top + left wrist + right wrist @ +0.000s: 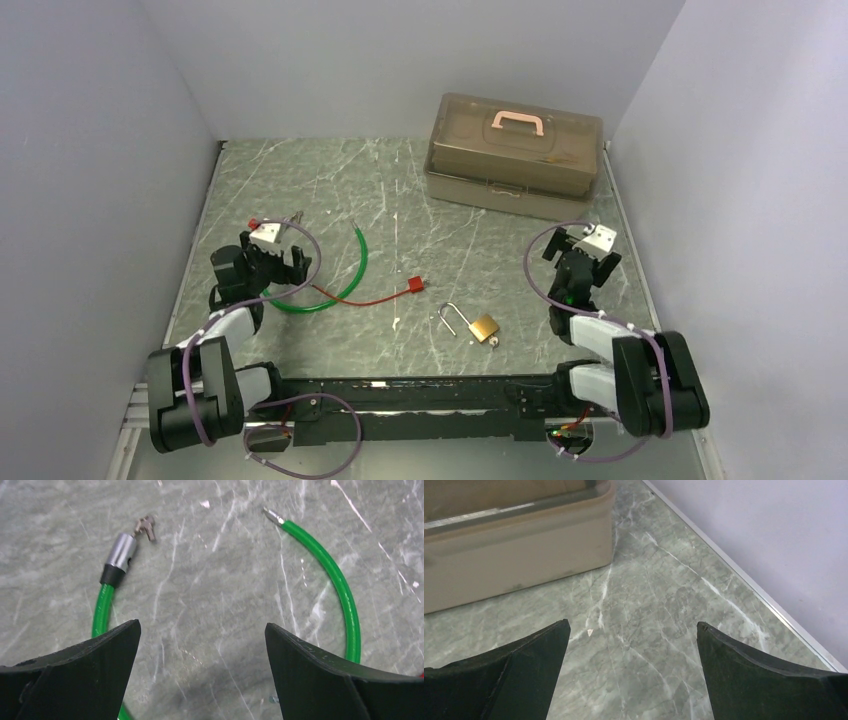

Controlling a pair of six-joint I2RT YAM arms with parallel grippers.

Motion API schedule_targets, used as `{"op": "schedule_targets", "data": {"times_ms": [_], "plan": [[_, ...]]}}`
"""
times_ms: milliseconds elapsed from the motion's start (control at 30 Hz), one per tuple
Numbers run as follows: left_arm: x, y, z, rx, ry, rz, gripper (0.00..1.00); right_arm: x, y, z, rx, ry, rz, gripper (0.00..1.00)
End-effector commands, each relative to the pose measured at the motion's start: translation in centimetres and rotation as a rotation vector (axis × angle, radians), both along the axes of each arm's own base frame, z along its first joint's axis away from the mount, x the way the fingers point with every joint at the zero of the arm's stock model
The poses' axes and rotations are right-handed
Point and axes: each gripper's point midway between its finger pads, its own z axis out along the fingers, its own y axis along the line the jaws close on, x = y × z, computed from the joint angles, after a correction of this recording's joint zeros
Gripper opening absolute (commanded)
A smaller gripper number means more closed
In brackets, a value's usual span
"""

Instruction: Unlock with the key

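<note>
While both arms sat low at the near edge of the grey-green marble table (420,200), the left gripper (202,627) had its two black fingers (95,670) spread wide apart w/ nothing btw them. The small silver keys (145,527) lay on the table ahead of it, right at the end of the shiny silver lock barrel (121,551). I couldn't tell if a key sat inside. That barrel capped one end of a bendy green plastic-coated cable (340,585). The cable's other end, a thin metal pin (272,515), lay free, well apart from the barrel. The cable curved in a C shape & part of it passed beneath the L gripper.

The small brass padlock (484,327) w/ a silver loop lay near the front middle of the table, btw the 2 arms, touched by neither. A little red square tag (414,285) on a thin red wire (355,300) lay near it, & the wire ran over to the green cable.

The right gripper (631,625) was spread wide too, empty, above bare table. Ahead of it stood the tan see-through plastic box (515,150) w/ a pink handle, lid down, at the far R side near the pale wall (749,530).
</note>
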Motion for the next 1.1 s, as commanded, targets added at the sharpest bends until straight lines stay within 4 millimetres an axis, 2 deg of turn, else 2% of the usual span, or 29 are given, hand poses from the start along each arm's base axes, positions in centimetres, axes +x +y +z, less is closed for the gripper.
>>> {"op": "schedule_targets", "data": {"times_ms": [0,167,267,400,500,567,600,633,767,1067], "plan": [[2.3,0.3,4.7,-0.004,-0.216,0.005,0.99,1.9,0.7,1.4,-0.008,-0.106,0.074,1.0],[3.0,1.7,5.2,0.013,-0.255,0.061,1.0,3.1,1.1,0.4,-0.022,-0.092,0.102,1.0],[3.2,1.9,5.1,0.001,-0.244,0.059,1.0,3.8,2.6,-0.4,-0.051,-0.068,0.205,1.0],[2.5,1.5,5.7,0.012,-0.297,0.045,1.0,3.7,3.2,-0.7,-0.067,-0.071,0.249,1.0],[2.2,1.3,6.0,-0.007,-0.333,0.056,1.0,4.1,3.2,-0.7,-0.084,-0.065,0.249,1.0],[1.6,0.6,5.1,-0.008,-0.358,0.041,0.99,4.4,3.2,-0.9,-0.075,-0.043,0.247,1.0],[1.7,0.6,5.7,0.019,-0.428,0.059,0.99,4.4,3.1,-0.9,-0.077,-0.042,0.244,1.0],[1.9,0.3,5.3,0.015,-0.433,0.066,0.99,4.5,3.2,-0.9,-0.078,-0.042,0.245,1.0],[3.9,0.0,3.9,0.059,-0.321,0.076,0.99,4.6,3.2,-1.2,-0.069,-0.031,0.246,1.0],[3.8,-0.1,4.0,0.056,-0.326,0.08,0.99,5.1,2.3,-1.6,-0.017,-0.013,0.253,1.0]]}}
